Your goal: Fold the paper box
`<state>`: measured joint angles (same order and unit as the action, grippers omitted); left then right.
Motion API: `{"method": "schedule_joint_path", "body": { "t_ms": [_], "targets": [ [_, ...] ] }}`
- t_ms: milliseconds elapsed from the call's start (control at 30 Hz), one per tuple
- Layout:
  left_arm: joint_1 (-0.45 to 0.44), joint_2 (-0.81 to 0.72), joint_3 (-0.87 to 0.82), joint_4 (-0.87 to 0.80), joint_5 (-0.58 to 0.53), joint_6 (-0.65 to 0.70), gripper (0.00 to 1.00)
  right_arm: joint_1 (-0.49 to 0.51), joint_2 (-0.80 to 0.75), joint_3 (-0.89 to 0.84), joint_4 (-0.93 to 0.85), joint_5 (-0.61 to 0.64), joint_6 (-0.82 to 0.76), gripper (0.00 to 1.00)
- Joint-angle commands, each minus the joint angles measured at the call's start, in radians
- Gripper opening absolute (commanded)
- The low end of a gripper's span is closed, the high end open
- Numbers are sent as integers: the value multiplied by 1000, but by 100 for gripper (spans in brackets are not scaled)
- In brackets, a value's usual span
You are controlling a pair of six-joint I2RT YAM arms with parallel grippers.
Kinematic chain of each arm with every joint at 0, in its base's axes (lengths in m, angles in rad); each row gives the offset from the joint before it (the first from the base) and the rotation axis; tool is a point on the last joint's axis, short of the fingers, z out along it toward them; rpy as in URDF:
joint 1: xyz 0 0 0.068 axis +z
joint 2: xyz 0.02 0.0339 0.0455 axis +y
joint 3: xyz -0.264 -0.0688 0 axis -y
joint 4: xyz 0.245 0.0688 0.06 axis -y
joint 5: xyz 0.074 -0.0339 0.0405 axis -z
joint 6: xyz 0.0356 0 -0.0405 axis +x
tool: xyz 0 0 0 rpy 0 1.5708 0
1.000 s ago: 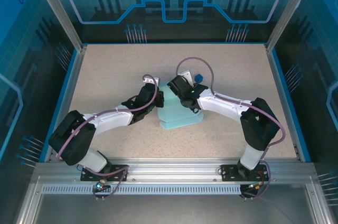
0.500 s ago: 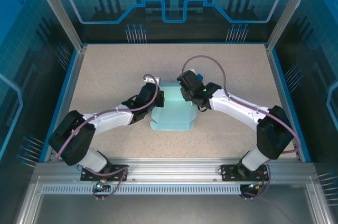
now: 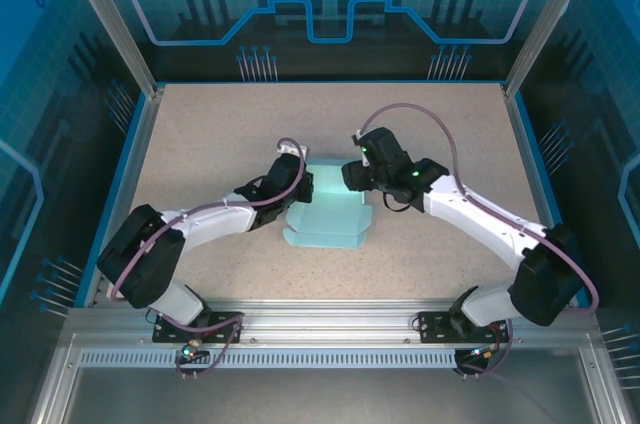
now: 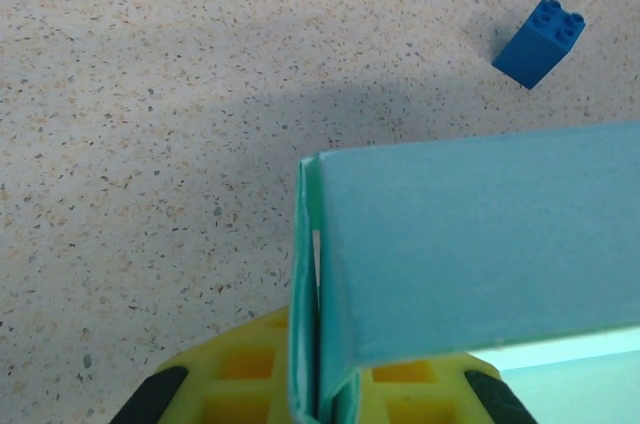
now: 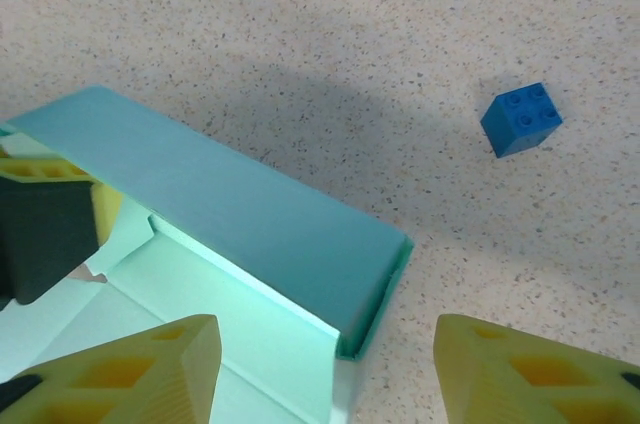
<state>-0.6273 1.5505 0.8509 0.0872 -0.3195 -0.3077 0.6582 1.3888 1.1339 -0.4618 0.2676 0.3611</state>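
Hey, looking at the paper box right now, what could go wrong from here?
The left jaws pinch one end of a raised wall of the paper box; the right jaws stand open near the other end, so that wall may spring back down. The card looks thin, so the right jaws closing on that corner could crumple it. The blue brick sits close by and might get knocked.

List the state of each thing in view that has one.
paper box: partly folded, one long wall raised
left gripper: fingers shut on the paper box's wall
right gripper: fingers open, holding nothing
blue brick: studs up, untouched, clear of the box
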Motion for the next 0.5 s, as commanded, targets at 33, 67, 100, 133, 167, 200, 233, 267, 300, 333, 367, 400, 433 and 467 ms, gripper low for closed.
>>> {"method": "schedule_joint_path", "body": {
  "t_ms": [33, 67, 100, 133, 167, 200, 233, 267, 300, 333, 367, 400, 433, 467],
  "targets": [
    [32, 39, 85, -172, 110, 56, 0, -91, -101, -22, -39, -116, -68, 63],
    [43, 47, 102, -214, 139, 68, 0, -122, -114, -29, -38, -162, -78, 64],
    [52, 54, 123, -260, 164, 80, 0, -154, -123, -32, -42, -199, -78, 65],
    [61, 62, 143, -304, 187, 100, 0, -180, -128, -38, -43, -229, -80, 65],
    [73, 75, 176, -366, 217, 124, 0, -201, -132, -42, -44, -249, -83, 65],
    [82, 92, 218, -435, 235, 149, 0, -216, -134, -47, -45, -249, -85, 66],
    [89, 109, 253, -495, 243, 175, 0, -223, -133, -51, -45, -238, -85, 66],
    [93, 129, 292, -556, 251, 203, 0, -225, -131, -54, -44, -230, -86, 66],
    [99, 151, 327, -613, 253, 224, 0, -226, -123, -59, -38, -231, -85, 66],
    [107, 168, 355, -653, 257, 243, 0, -226, -116, -62, -33, -239, -84, 66],
    [113, 190, 386, -697, 266, 266, 0, -225, -105, -65, -27, -250, -81, 66],
    [123, 216, 415, -743, 278, 292, 0, -225, -91, -68, -24, -258, -79, 65],
    [131, 243, 451, -794, 285, 316, 0, -222, -78, -71, -22, -261, -79, 65],
    [137, 267, 480, -833, 289, 340, 0, -221, -67, -72, -21, -264, -80, 65]
  ]
}}
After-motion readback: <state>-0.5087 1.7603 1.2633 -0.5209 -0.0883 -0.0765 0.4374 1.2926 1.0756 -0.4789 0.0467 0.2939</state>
